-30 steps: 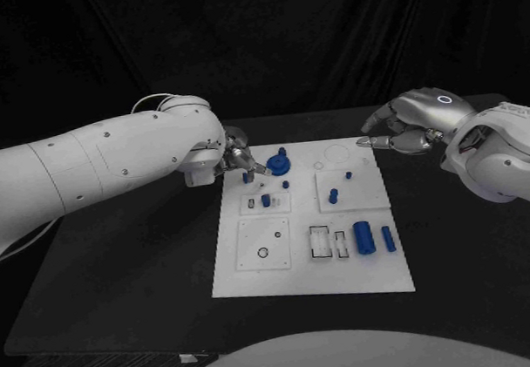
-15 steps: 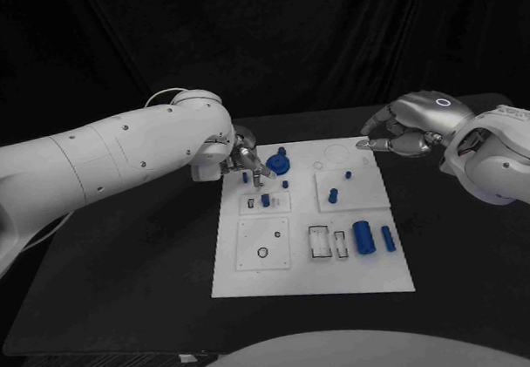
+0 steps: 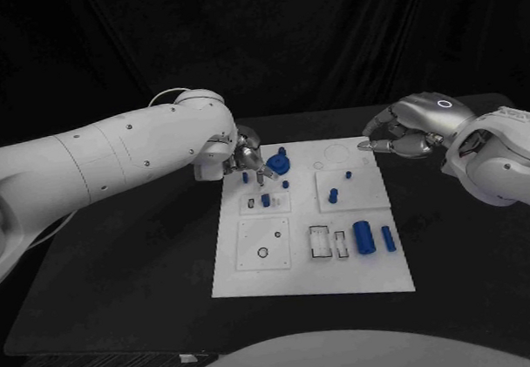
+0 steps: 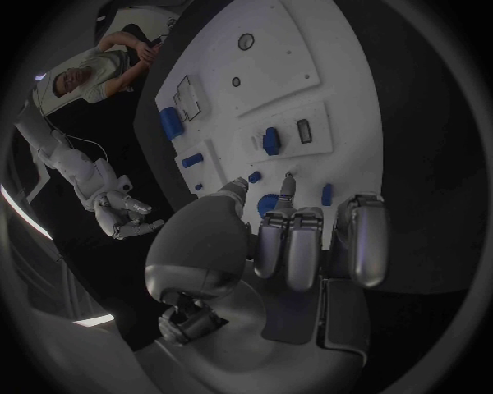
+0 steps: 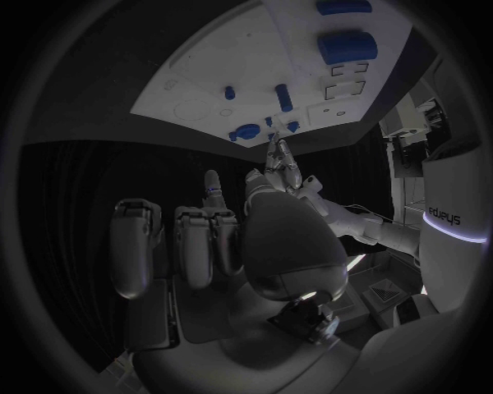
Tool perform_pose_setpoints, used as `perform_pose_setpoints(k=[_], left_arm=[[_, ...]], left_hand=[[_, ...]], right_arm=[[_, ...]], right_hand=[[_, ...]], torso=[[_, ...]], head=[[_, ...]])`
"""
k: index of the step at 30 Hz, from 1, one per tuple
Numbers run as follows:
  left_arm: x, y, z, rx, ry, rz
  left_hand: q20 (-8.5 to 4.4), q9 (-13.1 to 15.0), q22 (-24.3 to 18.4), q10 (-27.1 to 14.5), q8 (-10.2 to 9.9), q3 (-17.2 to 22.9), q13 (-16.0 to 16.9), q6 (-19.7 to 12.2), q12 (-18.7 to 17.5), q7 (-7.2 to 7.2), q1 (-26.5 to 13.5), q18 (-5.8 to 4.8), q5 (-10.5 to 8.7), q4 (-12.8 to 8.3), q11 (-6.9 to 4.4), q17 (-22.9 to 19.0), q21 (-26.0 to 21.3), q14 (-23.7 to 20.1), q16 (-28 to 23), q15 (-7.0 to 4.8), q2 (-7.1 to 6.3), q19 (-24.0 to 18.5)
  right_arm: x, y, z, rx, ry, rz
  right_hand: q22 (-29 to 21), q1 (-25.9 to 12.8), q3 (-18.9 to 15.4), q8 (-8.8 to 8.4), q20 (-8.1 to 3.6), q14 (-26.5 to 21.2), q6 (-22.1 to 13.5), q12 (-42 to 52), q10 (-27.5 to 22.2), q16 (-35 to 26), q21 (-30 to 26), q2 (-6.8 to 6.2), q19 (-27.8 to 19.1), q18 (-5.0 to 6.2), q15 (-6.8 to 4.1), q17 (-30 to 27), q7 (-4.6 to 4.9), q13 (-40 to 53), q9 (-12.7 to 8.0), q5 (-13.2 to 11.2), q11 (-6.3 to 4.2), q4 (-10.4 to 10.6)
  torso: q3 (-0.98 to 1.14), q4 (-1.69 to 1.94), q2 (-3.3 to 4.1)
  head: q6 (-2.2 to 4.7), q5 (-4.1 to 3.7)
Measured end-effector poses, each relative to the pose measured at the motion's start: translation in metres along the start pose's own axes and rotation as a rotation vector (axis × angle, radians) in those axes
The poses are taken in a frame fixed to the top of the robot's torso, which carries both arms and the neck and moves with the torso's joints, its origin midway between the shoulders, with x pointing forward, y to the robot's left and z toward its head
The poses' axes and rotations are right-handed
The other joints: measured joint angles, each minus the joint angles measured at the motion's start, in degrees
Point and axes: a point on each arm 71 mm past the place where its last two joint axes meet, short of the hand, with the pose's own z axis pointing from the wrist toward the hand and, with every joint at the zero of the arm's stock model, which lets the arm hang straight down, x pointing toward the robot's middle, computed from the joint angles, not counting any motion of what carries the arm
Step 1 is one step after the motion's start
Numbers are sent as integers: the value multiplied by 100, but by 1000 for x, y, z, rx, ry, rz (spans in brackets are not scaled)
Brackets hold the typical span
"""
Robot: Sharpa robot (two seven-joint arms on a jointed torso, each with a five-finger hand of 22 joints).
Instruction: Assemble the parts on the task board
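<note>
The white task board (image 3: 273,270) lies in the middle of the black table. A round blue part (image 3: 279,163) stands near its far left corner, with small blue pegs (image 3: 266,200) around it. My left hand (image 3: 243,162) hovers at that corner, just left of the round part. In the left wrist view its thumb and one fingertip (image 4: 287,184) stand apart over the round blue part (image 4: 269,203), holding nothing, while the other fingers curl in. My right hand (image 3: 400,135) hangs off the board's far right edge, fingers curled, nothing in it.
A large blue cylinder (image 3: 364,236) and a slimmer one (image 3: 388,239) lie at the board's near right, beside rectangular slots (image 3: 322,242). A blue peg (image 3: 334,196) stands mid-right. A black ring (image 3: 263,253) marks the near left plate. Bare black table surrounds the board.
My left arm has swung a little to the right, bringing the hand closer to the round blue part. The right hand and the parts have stayed put.
</note>
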Motion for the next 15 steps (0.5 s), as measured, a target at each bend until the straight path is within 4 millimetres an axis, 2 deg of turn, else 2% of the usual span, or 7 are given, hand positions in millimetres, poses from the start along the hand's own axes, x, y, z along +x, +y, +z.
perform_pose_setpoints(k=[2, 4, 5, 7, 10, 15], left_arm=[[0, 0, 0, 9, -5, -3], [0, 0, 0, 15, -9, -6], [0, 0, 0, 17, -10, -7], [0, 0, 0, 20, -12, -8], [0, 0, 1, 20, -11, -8], [3, 0, 3, 12, 0, -6]], left_hand=[[-64, -46, 0, 0, 163, 0, 0, 356, 0, -45, 14, 1, 36, -18, -42, 0, 0, -2, 0, -58, 14, 19], [-72, 54, 0, 0, 509, 15, 0, 1035, 0, -121, 25, 0, 209, -47, -42, 0, 0, -2, 0, -58, 26, 27], [-72, 88, 0, 0, 598, 9, 0, 1206, 0, -152, 26, 0, 269, -53, -42, 0, 0, -2, 0, -58, 26, 27], [-107, 163, 0, 3, 741, 24, 0, 1445, 0, -230, 25, 0, 334, -86, -119, 0, 0, 4, 0, -106, 25, 62], [-138, 251, 0, -2, 852, 24, 0, 1562, 0, -291, 25, -1, 373, -86, -153, 0, 2, -1, 0, -120, 26, 66], [-168, 333, 0, -7, 915, 40, 0, 1583, 0, -313, 25, -1, 428, -102, -170, 0, 24, -1, 0, -161, 25, 82]], right_arm=[[0, 0, 0, 0, 0, 0], [0, 0, 0, 1, 0, 0], [0, 0, 0, 1, 1, 0], [0, 0, 0, 1, 1, 0], [0, 0, 0, 1, 1, -1], [0, 0, 0, 1, 2, -1]], right_hand=[[0, 0, 0, 0, 0, 0, 0, 0, 0, 0, 0, 0, 0, 0, 0, 0, 0, 0, 0, 0, 0, 0], [0, 0, 0, 0, 0, 0, 0, 0, 0, 0, 0, 0, 0, 0, 0, 0, 0, 0, 0, 0, 0, 0], [0, 0, 0, 0, 0, 0, 0, 0, 0, 0, 0, 0, 0, 0, 0, 0, 0, 0, 0, 0, 0, 0], [0, 0, 0, 0, 0, 0, 0, 0, 0, 0, 0, 0, 0, 0, 0, 0, 0, 0, 0, 0, 0, 0], [0, 0, 0, 0, 0, 0, 0, 0, 0, 0, 0, 0, 0, 0, 0, 0, 0, 0, -6, 0, 0, 0], [-1, 0, 0, 0, 0, 0, 0, 0, 0, 0, 0, 0, 0, 0, 0, 0, 0, 0, -5, 0, 0, 0]], torso=[[1, 2, -1], [2, 3, -2], [2, 3, -3], [2, 3, -3], [2, 3, -3], [2, 3, -3]], head=[[0, 0], [0, 0], [0, 1], [0, 18], [0, 37], [0, 44]])
